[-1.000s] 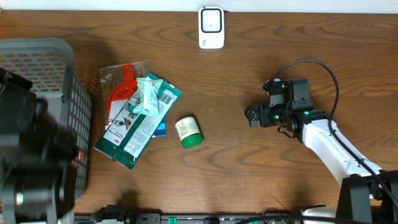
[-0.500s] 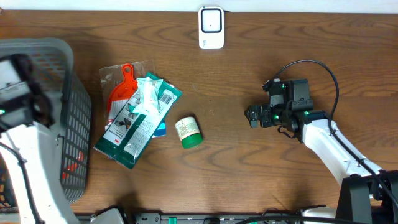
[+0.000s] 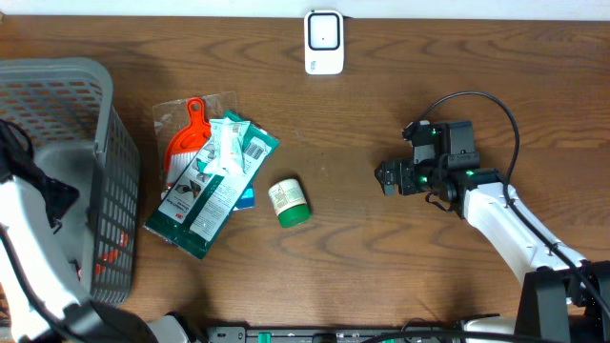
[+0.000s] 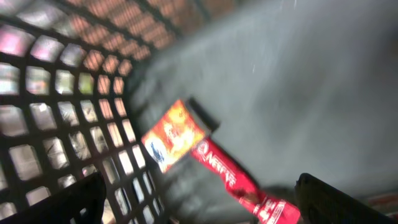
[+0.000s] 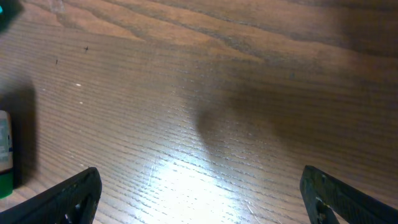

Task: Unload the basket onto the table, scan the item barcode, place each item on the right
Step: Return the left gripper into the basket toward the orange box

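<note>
Overhead view: a wooden table [image 3: 381,276]. The left arm [image 3: 21,238] reaches down into a grey basket [image 3: 107,124] at the table's left end; its gripper is hard to make out here. The right gripper [image 3: 385,178] sits low over bare wood, spread wide and holding nothing. Ahead of its fingertips, well apart, lies a green jar [image 3: 288,202]. Beyond the jar is a pile of packets [image 3: 214,181] with an orange brush [image 3: 186,133] in a clear bag. The white scanner [image 3: 324,42] stands at the table's far edge, off to one side of the right gripper and well apart from it.

Left wrist view, blurred: the left gripper [image 4: 199,183] is spread wide and empty, its dark fingers [image 4: 68,202] showing at the lower corners. Below it, on the basket floor, lie an orange packet [image 4: 177,134] and a red wrapper [image 4: 227,174], touching end to end. The wrapper runs down between the fingers. The basket's mesh wall rises on the gripper's left.

Right wrist view: both fingers stand far apart with only bare, shiny wood between them. The jar shows at the frame's left edge, outside the left finger.
</note>
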### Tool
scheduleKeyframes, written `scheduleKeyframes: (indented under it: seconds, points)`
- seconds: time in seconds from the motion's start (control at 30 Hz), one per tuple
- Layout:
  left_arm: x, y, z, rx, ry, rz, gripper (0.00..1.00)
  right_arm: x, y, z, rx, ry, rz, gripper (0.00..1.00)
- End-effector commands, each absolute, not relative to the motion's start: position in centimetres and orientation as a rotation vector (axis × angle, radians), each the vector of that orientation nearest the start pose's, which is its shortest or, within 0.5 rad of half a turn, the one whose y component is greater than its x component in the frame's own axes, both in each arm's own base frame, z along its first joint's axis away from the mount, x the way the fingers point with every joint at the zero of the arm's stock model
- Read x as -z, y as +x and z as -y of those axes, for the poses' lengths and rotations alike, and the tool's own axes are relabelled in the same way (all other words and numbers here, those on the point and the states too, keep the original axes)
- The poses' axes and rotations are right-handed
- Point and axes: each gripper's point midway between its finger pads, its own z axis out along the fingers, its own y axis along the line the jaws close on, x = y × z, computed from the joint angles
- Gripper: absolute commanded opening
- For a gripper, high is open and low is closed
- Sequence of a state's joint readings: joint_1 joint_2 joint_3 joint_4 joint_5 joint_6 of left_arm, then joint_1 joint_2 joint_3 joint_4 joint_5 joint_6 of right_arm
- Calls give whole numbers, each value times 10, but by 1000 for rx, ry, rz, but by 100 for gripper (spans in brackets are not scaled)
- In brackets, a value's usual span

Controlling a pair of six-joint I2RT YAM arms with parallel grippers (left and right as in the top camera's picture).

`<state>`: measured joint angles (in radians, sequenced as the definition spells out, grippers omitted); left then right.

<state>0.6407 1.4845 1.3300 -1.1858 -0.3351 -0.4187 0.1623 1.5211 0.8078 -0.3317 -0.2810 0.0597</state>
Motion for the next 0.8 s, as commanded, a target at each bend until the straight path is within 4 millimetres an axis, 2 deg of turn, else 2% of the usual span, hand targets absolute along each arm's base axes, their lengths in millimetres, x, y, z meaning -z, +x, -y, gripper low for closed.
scheduleKeyframes:
  seconds: [0.0,0.2,0.53,0.77]
  points:
    - [-144,206,-219,-482,-1518,-2617,96,-53,336,-108,-459,-250,-2615,99]
    - [-119,195,-213,-491,-1514,-2799,96,-52,336,-108,-458,-252,-2616,99]
    - [-125,175,-224,-697,-1497,-2850,96,-52,335,-108,-456,-255,-2616,99]
    - [-123,185,-232,-699,-1419,-2839,96,-52,335,-107,-443,-266,-2618,99]
